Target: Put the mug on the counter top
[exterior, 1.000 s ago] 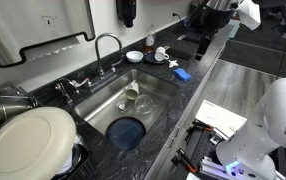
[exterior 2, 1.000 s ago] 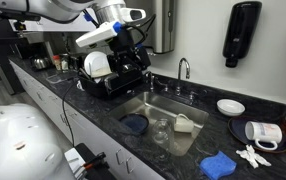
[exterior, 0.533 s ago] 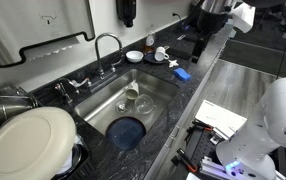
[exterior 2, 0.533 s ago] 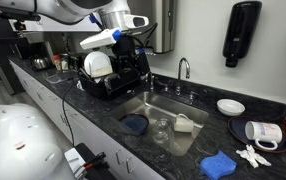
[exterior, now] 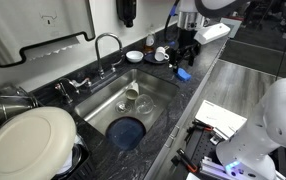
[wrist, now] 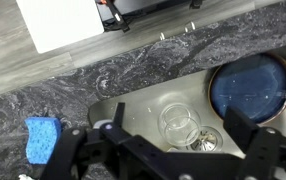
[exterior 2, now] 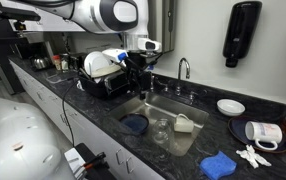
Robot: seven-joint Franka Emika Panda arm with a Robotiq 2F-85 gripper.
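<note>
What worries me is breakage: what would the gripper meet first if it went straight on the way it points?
Probably the clear glass in the sink: in the wrist view it lies between the open fingers of the gripper. Depth is unclear, so it might instead reach the basin floor beside it.

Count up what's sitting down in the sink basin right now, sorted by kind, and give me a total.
mug: 1
clear glass: 1
blue round dish: 1
Total: 3
</note>
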